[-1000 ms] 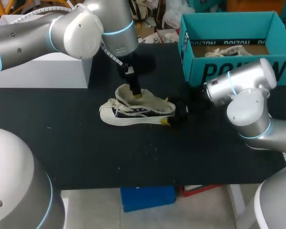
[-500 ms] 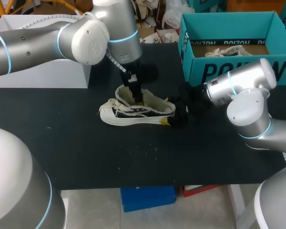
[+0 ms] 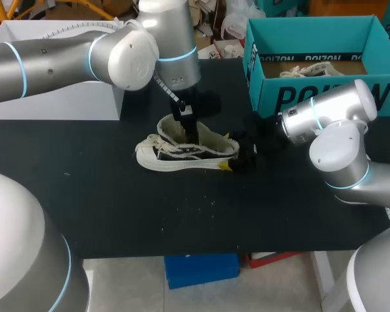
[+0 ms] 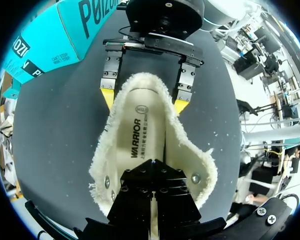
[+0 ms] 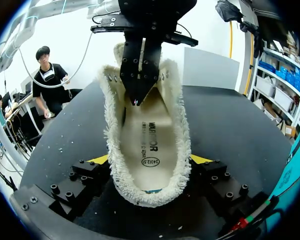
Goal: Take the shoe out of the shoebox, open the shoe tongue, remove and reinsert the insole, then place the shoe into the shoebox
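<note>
Shoe (image 3: 185,151): lying on the table (image 3: 117,208), out of the shoebox (image 3: 266,91). The right gripper (image 5: 149,160) is clamping the heel between its fingers. The left gripper (image 5: 138,97), fingers pressed together, is pointing onto the insole (image 5: 150,145). Unboxing done; insole work seemingly underway; reboxing remaining.

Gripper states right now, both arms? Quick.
Left gripper: shut, tips down inside the shoe; whether it pinches anything cannot be told.
Right gripper: shut on the shoe's heel.
</note>
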You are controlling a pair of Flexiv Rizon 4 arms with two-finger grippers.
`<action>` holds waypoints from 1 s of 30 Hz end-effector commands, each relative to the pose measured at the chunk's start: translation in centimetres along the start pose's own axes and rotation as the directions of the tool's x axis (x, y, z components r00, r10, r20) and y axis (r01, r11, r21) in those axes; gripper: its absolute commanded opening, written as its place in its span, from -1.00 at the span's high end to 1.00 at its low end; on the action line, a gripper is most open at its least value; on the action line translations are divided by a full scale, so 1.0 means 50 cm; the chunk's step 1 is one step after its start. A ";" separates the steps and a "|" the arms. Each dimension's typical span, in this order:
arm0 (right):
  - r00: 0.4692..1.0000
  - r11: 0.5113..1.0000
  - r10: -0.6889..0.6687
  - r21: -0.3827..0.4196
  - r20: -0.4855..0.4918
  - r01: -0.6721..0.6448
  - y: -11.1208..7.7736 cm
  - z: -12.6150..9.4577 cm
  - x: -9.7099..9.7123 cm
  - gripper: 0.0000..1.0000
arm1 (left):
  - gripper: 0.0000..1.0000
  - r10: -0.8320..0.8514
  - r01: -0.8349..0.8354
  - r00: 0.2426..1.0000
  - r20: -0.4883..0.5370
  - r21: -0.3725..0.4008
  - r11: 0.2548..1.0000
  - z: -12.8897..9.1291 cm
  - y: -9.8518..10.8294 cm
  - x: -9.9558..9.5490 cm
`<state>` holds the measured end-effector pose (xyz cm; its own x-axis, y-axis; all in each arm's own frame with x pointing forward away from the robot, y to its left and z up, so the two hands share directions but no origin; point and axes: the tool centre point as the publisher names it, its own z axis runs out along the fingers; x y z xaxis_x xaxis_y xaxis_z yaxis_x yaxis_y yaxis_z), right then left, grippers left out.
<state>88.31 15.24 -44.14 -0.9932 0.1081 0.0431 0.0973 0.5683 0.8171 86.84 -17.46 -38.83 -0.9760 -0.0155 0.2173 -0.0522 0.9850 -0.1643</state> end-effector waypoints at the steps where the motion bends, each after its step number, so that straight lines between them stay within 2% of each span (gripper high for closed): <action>1: 1.000 1.000 0.001 0.002 0.001 -0.001 -0.006 0.004 -0.001 1.00 | 1.00 0.001 -0.001 1.000 0.001 0.000 1.000 -0.001 0.002 0.000; 5: 1.000 1.000 0.001 0.002 0.001 -0.001 -0.006 0.004 -0.001 1.00 | 1.00 0.001 -0.001 1.000 0.001 0.000 1.000 -0.001 0.002 0.000; 8: 1.000 1.000 0.001 0.002 0.001 -0.001 -0.006 0.004 -0.001 1.00 | 1.00 0.063 -0.059 0.992 -0.105 0.044 0.997 -0.001 0.002 -0.002; 12: 1.000 1.000 0.001 0.002 0.001 -0.001 -0.006 0.004 -0.001 1.00 | 1.00 0.123 -0.118 0.977 -0.174 0.037 0.992 -0.002 -0.001 0.001; 23: 1.000 1.000 0.001 0.002 0.001 -0.001 -0.006 0.004 -0.001 1.00 | 1.00 0.154 -0.159 0.967 -0.202 -0.006 0.987 -0.004 -0.001 0.003; 30: 1.000 1.000 0.001 0.002 0.001 -0.001 -0.006 0.004 -0.001 1.00 | 1.00 0.122 -0.127 0.975 -0.188 -0.014 0.992 0.018 0.004 0.005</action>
<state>88.31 15.24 -44.14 -0.9932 0.1080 0.0431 0.0973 0.5682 0.8171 86.59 -17.42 -39.09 -0.9149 0.1397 0.3788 0.0779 0.9817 -0.1741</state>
